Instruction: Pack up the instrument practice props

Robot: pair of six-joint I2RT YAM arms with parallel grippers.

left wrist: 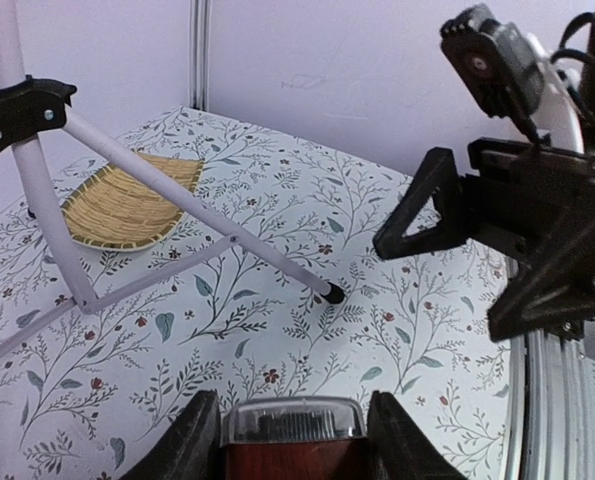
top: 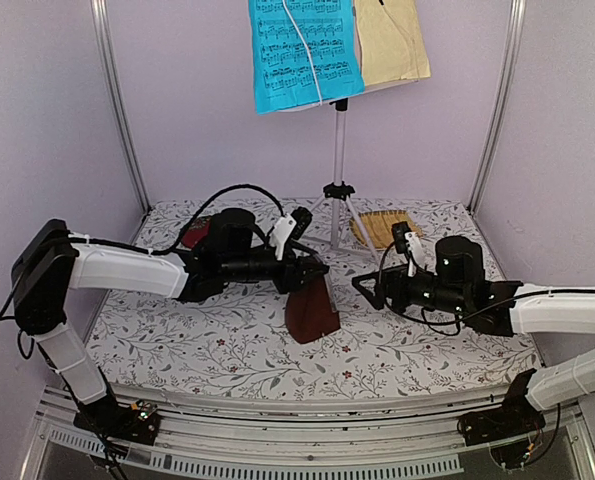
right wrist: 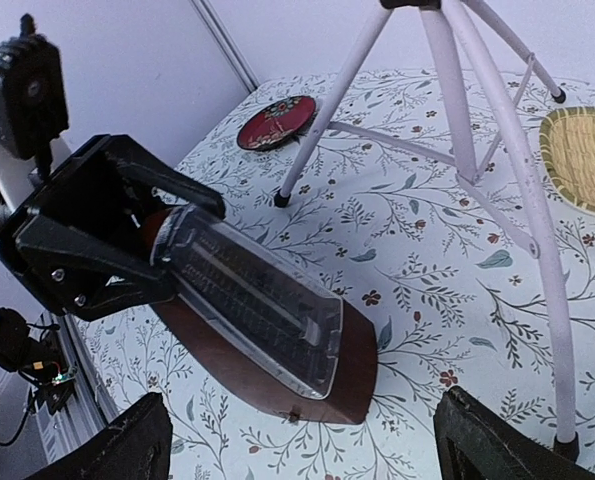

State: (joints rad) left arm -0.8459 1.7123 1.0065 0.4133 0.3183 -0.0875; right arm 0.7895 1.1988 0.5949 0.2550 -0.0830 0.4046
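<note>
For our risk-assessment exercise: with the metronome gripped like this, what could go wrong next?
1. The left pincer holds the metronome only near its tapered top; it could slip out.
2. The music stand has a leg close by; a swing might knock it.
3. The open right pincer faces closely; they might collide.

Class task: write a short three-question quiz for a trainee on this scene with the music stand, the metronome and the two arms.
1. True or false: the blue sheet hangs on the music stand.
2. What sits between the left claw's fingers? A woven tray; B metronome; C red dish.
3. Fill in: the right claw is open and holds ____.
Key: 1 true; 2 B; 3 nothing.
</note>
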